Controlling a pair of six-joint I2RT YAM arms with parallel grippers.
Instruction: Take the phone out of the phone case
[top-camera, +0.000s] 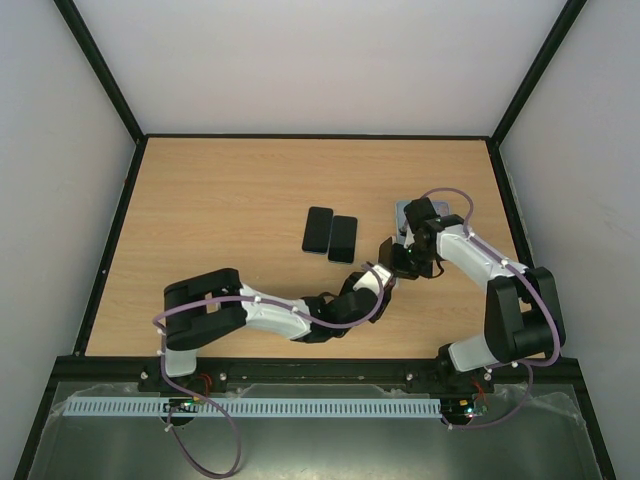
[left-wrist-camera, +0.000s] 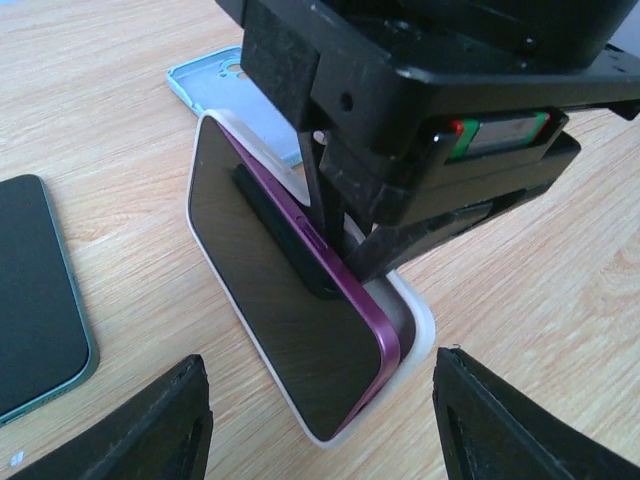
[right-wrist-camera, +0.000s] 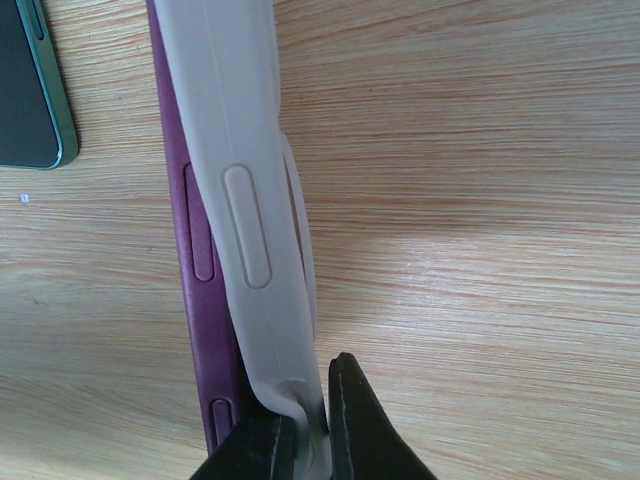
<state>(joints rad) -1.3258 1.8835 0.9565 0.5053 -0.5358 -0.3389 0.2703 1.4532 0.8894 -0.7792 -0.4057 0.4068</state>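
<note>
A purple phone (left-wrist-camera: 285, 290) with a dark screen stands tilted on its long edge, half out of a whitish phone case (left-wrist-camera: 415, 330). In the right wrist view the case (right-wrist-camera: 240, 200) is peeled away from the phone's purple side (right-wrist-camera: 195, 290). My right gripper (right-wrist-camera: 308, 395) is shut on the case's rim, and its black body (left-wrist-camera: 430, 100) hangs over the phone. My left gripper (left-wrist-camera: 318, 365) is open, with one finger on each side of the phone's near end and neither touching it. From above, both grippers (top-camera: 383, 250) (top-camera: 405, 262) meet right of the table's centre.
Two dark phones (top-camera: 318, 230) (top-camera: 343, 238) lie side by side mid-table; one has a green rim (left-wrist-camera: 35, 290). A light blue case (left-wrist-camera: 210, 80) lies just behind the held phone. Black frame rails (top-camera: 110, 240) border the wooden table.
</note>
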